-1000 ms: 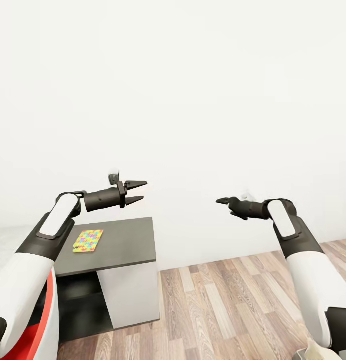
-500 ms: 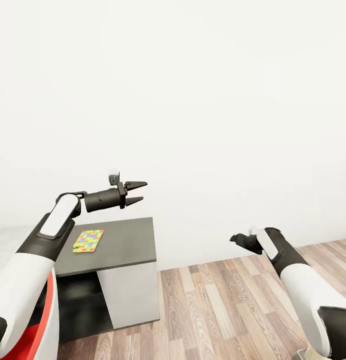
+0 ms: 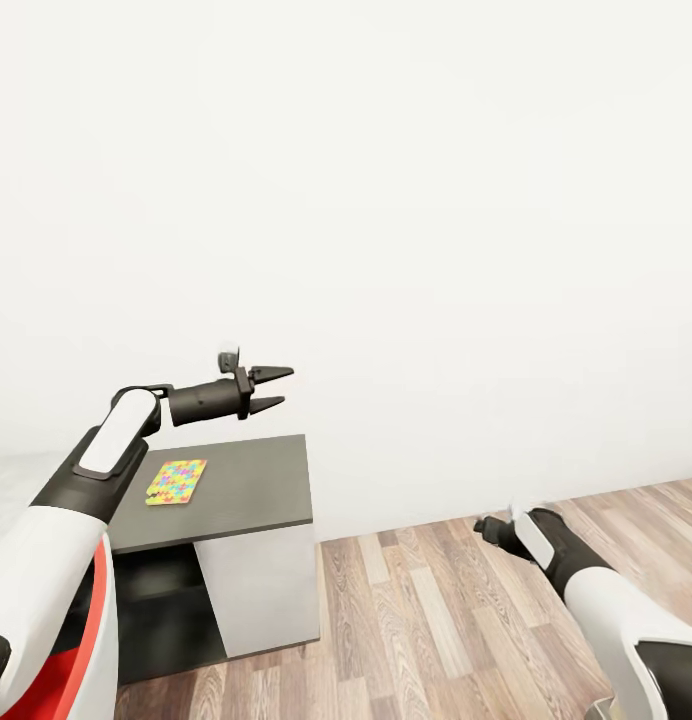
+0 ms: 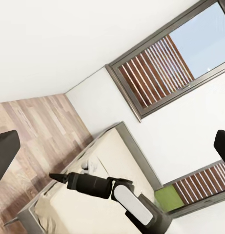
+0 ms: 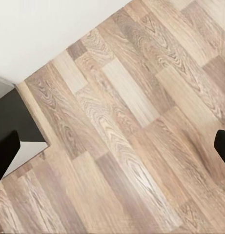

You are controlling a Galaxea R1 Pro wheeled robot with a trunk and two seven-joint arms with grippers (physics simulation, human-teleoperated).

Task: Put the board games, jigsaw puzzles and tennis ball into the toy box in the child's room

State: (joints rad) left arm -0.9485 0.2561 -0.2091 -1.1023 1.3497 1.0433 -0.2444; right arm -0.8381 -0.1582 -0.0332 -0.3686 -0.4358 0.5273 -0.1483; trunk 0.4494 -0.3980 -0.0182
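- The left tool (image 3: 270, 388) is held out level in front of a plain white wall (image 3: 386, 200), its two dark fingers spread apart with nothing between them.
- Below and a little behind that tool stands a dark worktop (image 3: 256, 490) on a white base, and a colourful jigsaw puzzle (image 3: 176, 481) lies flat on it, near the edge closest to the left arm.
- The right tool (image 3: 489, 527) hangs low over the wooden floor (image 3: 436, 620), well apart from the worktop; in the head view its fingers are too foreshortened to judge.
- In the right wrist view its two finger tips (image 5: 5, 156) sit at opposite edges, widely parted, with bare floor planks and a dark corner of furniture ahead.
- The left wrist view shows the right arm (image 4: 107, 187) before a bed (image 4: 92, 170) and slatted windows (image 4: 161, 73).
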